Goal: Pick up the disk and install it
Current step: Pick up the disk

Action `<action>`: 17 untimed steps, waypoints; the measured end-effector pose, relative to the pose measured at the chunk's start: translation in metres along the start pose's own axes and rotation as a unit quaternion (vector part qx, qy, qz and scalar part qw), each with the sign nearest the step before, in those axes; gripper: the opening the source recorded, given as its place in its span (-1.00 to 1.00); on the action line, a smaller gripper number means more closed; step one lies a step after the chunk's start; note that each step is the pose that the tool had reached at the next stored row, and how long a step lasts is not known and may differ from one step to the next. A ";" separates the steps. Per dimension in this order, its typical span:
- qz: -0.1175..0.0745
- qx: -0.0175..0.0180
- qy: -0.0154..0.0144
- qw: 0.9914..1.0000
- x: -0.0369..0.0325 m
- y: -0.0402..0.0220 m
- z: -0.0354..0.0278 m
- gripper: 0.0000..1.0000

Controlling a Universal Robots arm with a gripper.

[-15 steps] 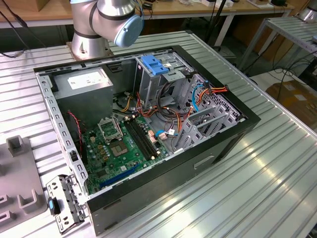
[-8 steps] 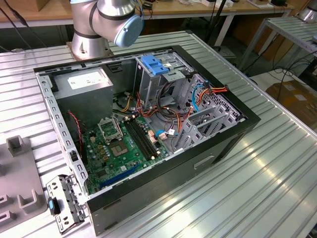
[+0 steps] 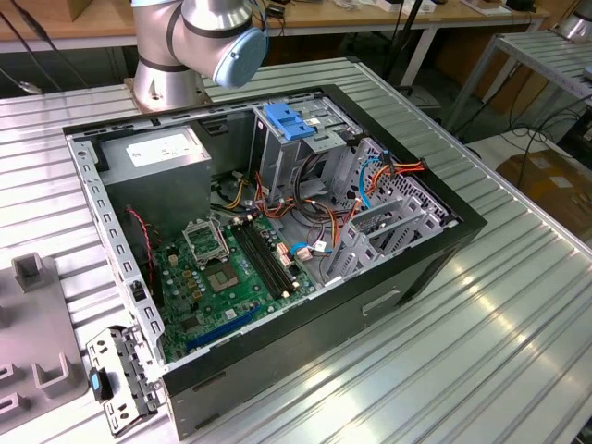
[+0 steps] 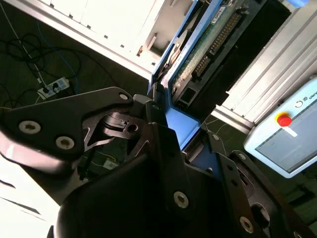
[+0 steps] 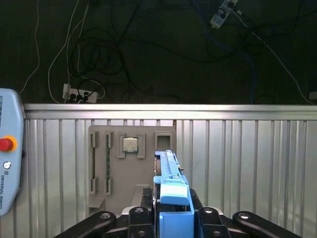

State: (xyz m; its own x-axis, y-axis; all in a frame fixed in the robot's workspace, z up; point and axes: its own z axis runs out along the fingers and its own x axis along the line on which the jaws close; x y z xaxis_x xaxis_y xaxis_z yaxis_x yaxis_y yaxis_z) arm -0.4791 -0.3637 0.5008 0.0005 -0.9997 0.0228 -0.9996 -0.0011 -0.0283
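My gripper (image 5: 171,210) is shut on the disk (image 5: 171,174), which stands edge-on between the black fingers (image 5: 143,206) with its blue plastic side rail showing. In the second wrist view the disk (image 4: 214,40) shows its green circuit-board underside and blue rail, running away from the gripper (image 4: 167,130). It is held in the air above the ribbed metal table (image 5: 247,158), clear of any surface. In the exterior view the open computer case (image 3: 435,250) lies on its side, with the metal drive cage (image 3: 305,153) at its far end under a blue latch (image 3: 290,121).
Inside the case are a grey power-supply box (image 3: 153,153), a green motherboard (image 3: 231,268) and bundled cables (image 3: 370,176). The arm's base (image 3: 171,74) stands behind the case. A grey fixture plate (image 5: 131,166) carries a chip (image 5: 130,145). A teach pendant (image 5: 7,148) lies at the table's edge.
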 end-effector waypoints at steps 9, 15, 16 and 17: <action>0.000 0.000 0.000 1.000 0.0000 -0.0100 -0.0010 -0.26; 0.000 0.000 0.000 1.000 0.0000 -0.0145 -0.0009 -0.26; 0.000 0.000 0.000 1.000 0.0000 -0.0153 -0.0009 -0.26; 0.000 0.000 0.000 1.000 0.0000 -0.0160 -0.0008 -0.26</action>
State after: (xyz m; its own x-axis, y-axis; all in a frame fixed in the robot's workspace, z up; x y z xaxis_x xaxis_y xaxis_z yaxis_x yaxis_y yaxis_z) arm -0.4631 -0.3637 0.5021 0.0004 -0.9997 0.0227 -0.9996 -0.0010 -0.0283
